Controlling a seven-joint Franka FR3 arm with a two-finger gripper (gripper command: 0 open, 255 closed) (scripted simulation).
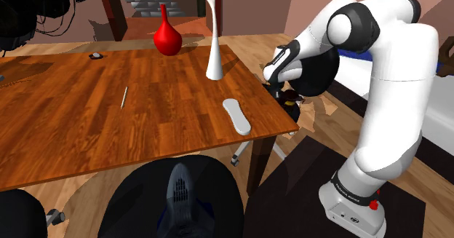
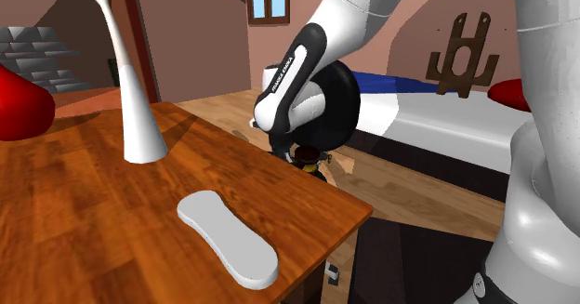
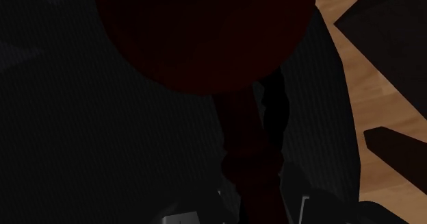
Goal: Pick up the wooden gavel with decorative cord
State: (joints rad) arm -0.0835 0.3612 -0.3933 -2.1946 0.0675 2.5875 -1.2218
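Gavel, dark red: in the wrist frame the head fills the upper centre. The handle runs down to bottom centre, where the fingers are open on either side of it. In the shoulder frame it sits right of centre, just past the bench corner.

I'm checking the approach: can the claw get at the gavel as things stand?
Probably yes. The claw hangs beside the edge of the wooden table, and the wrist view shows the dark red gavel right ahead, nothing between them.
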